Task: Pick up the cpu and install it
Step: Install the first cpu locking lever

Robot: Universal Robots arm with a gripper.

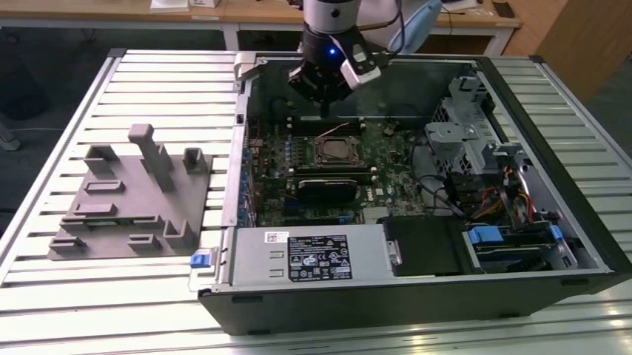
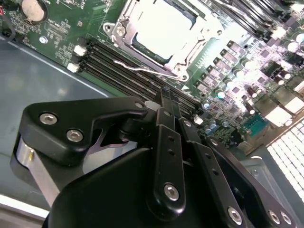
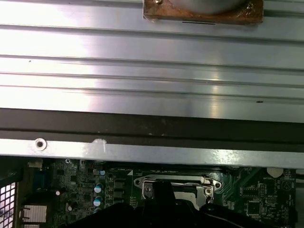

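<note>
Gripper [image 2: 166, 95] glossy black, silver screws. Cpu [image 2: 159, 29] pale silvery, steel frame. Motherboard [image 2: 228, 61] green. Computer case [image 1: 415, 307] black. Label [image 1: 318, 259] black, white print. Fixture [image 1: 129, 196] grey. Slatted table [image 1: 59, 296] pale silver.

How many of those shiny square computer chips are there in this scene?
1. The cpu sits in the socket in the middle of the green board inside the open case. Shadowed corners could hide another.
</note>
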